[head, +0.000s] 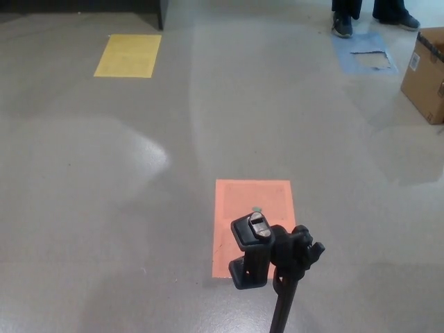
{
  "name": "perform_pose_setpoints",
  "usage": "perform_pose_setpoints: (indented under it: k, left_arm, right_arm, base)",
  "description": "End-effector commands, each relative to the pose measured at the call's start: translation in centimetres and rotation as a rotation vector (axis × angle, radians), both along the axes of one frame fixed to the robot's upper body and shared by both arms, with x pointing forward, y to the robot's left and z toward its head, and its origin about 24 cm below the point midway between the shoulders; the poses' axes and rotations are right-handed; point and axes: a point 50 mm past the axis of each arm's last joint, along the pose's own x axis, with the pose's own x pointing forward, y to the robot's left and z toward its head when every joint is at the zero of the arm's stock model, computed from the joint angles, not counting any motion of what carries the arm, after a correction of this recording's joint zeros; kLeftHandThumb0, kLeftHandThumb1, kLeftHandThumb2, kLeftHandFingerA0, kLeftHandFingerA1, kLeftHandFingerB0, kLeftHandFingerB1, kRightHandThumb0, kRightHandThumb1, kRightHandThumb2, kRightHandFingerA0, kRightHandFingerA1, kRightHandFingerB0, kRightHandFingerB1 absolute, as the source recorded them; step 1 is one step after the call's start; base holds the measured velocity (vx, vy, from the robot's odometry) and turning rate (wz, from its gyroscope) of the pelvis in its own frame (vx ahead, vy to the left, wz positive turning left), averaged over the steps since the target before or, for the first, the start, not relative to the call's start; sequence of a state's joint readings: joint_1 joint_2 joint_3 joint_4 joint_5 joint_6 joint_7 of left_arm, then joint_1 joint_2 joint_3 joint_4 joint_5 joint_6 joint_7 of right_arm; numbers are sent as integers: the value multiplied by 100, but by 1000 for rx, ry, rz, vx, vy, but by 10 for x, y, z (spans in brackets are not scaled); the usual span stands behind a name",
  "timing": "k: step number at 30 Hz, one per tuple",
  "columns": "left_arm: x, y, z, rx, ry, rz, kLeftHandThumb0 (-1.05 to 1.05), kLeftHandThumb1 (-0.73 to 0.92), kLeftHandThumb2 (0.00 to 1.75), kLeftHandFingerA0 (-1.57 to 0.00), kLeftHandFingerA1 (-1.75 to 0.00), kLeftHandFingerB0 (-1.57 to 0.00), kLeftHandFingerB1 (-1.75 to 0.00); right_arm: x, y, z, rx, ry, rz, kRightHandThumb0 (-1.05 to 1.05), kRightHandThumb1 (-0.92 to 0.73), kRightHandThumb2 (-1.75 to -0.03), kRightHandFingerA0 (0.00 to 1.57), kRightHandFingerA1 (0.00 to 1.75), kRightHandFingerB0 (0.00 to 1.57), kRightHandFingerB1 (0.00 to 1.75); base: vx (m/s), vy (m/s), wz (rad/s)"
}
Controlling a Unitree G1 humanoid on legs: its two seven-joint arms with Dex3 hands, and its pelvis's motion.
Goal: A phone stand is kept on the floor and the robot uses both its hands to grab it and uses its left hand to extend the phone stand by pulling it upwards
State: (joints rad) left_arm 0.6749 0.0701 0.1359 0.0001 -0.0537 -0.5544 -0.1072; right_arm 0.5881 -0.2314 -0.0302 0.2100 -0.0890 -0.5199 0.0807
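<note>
Still untouched, the phone stand (274, 267) rises near the camera, slightly right of centre, its slim black pole running straight up from the bottom edge of the frame to a matte black clamp head and knobbed joint. Neither robot hand shows in the head view, so how far either is opened, and what either holds, cannot be told; nor can it be judged which arm is nearer. The stand's long axis is vertical, so the upward pull the task calls for would likely run along the pole, with both hands having to come in from below the frame. On the far left lies a flat yellow rectangle (128, 55) on the floor (104, 208), a smooth grey surface with soft glare. Behind the clamp sits an orange rectangle (254, 201). At far right are a worn blue patch (347, 52), a person's dark shoes (342, 26) and a brown cardboard box (425, 76).
</note>
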Motion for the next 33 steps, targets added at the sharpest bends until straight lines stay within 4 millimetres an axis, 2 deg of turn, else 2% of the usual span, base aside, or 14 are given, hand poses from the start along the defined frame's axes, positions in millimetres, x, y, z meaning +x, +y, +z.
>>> perform_pose_setpoints:
  k: [1,5,6,13,14,15,16,22,23,24,27,28,30,33]
  left_arm:
    - [32,-8,37,-77,-272,-92,-93,68,62,-21,-28,-26,-31]
    - [56,-33,47,-127,-351,-192,-91,62,61,-22,-28,-27,-31]
    - [60,-41,49,-142,-360,-214,-90,60,60,-25,-29,-28,-31]
    - [82,-98,60,-269,-367,-329,-93,64,61,-22,-28,-18,-29]
    - [84,-102,62,-280,-369,-342,-39,19,90,0,-48,-1,-49]
    - [85,-107,63,-291,-371,-355,-39,19,90,0,-48,-1,-49]
    - [88,-118,66,-312,-378,-392,-92,68,61,-17,-27,-5,-25]
    - [91,-155,76,-430,-354,-510,-91,55,97,-10,-30,-3,-20]
    - [91,-157,77,-434,-350,-516,-90,55,97,-10,-29,-3,-20]
    - [90,-169,79,-443,-332,-546,-89,56,98,-9,-27,-2,-17]
    - [88,-179,80,-463,-314,-583,-94,73,63,-8,-26,0,-21]
    - [87,-182,80,-469,-303,-595,-87,54,99,-8,-21,-1,-13]
    - [84,-186,75,-486,-270,-605,-93,73,63,-5,-26,0,-17]
    - [84,-187,71,-514,-237,-602,-86,57,101,-3,-19,0,-13]
  right_arm:
    - [33,-4,24,-7,-101,141,-103,-61,-99,8,9,1,0]
    - [52,5,27,-29,-109,191,-101,-61,-68,0,31,0,0]
    - [55,8,27,-30,-104,206,-104,-62,-102,14,5,0,0]
    - [78,28,23,-31,-98,251,-98,-57,-98,10,17,0,7]
    - [80,29,23,-30,-100,253,-97,-56,-98,9,19,0,7]
    - [82,31,22,-29,-102,256,-97,-56,-98,9,19,0,7]
    - [85,35,21,-28,-93,254,-101,-60,-99,11,19,0,0]
    - [98,51,17,-24,-85,272,-104,-62,-98,10,10,0,1]
    - [99,52,16,-20,-84,270,-96,-59,-67,0,32,0,0]
    - [102,60,15,-34,-80,276,-98,-57,-99,10,15,0,7]
    - [106,68,15,-21,-79,278,-95,-55,-96,9,19,0,7]
    - [107,72,13,17,-81,280,-95,-56,-95,9,17,0,3]
    - [108,79,10,74,-76,283,-95,-53,-94,0,13,0,4]
    - [108,82,9,74,-73,295,-104,-53,-71,0,30,0,10]
  base:
    - [0,0,0]
    - [0,0,0]
    - [0,0,0]
    - [0,0,0]
    - [0,0,0]
    - [0,0,0]
    - [0,0,0]
    - [0,0,0]
    - [0,0,0]
    - [0,0,0]
    - [0,0,0]
    - [0,0,0]
    - [0,0,0]
    - [0,0,0]
